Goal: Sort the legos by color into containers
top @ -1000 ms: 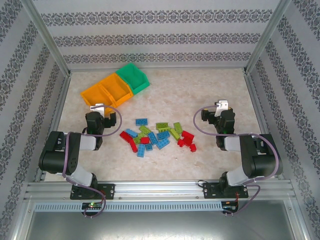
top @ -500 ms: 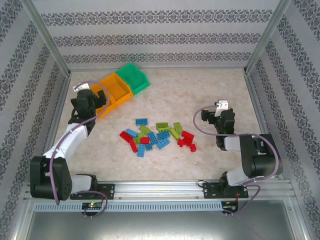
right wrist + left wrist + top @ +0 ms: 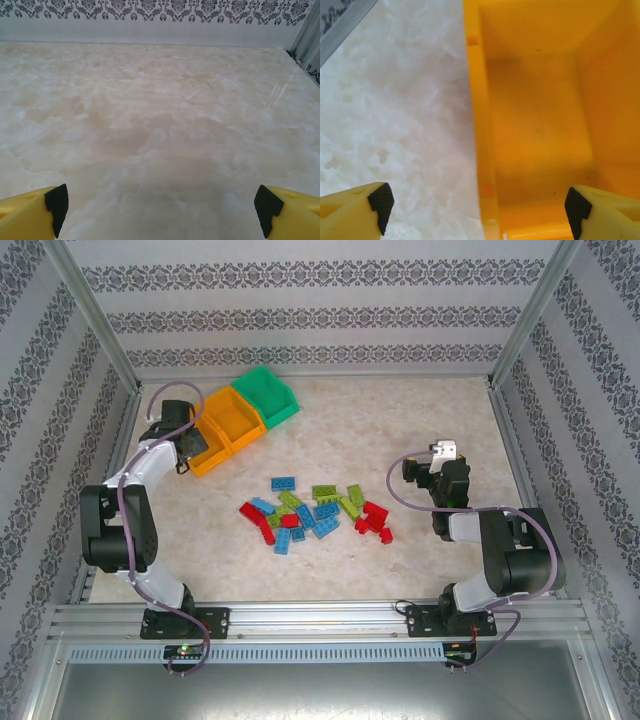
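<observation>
Orange bin (image 3: 535, 125) beneath left gripper (image 3: 477, 207), legos (image 3: 315, 508) apart

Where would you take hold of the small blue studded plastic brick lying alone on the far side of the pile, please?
Grip the small blue studded plastic brick across its two long sides, coming straight down from above. It lies flat, long axis left to right, and seems to have bare table around it, so there should be room on both sides.

You get bright, even, diffuse light in every view. Ahead and right of the right gripper (image 3: 161, 209), the pale marbled tabletop (image 3: 160, 125) carries faint sheen streaks. Ahead of the left gripper (image 3: 479, 207), soft shadow dims the floor of the orange-yellow plastic bin (image 3: 535, 125). Close fingertips (image 3: 56, 205) look slightly soft-edged.
</observation>
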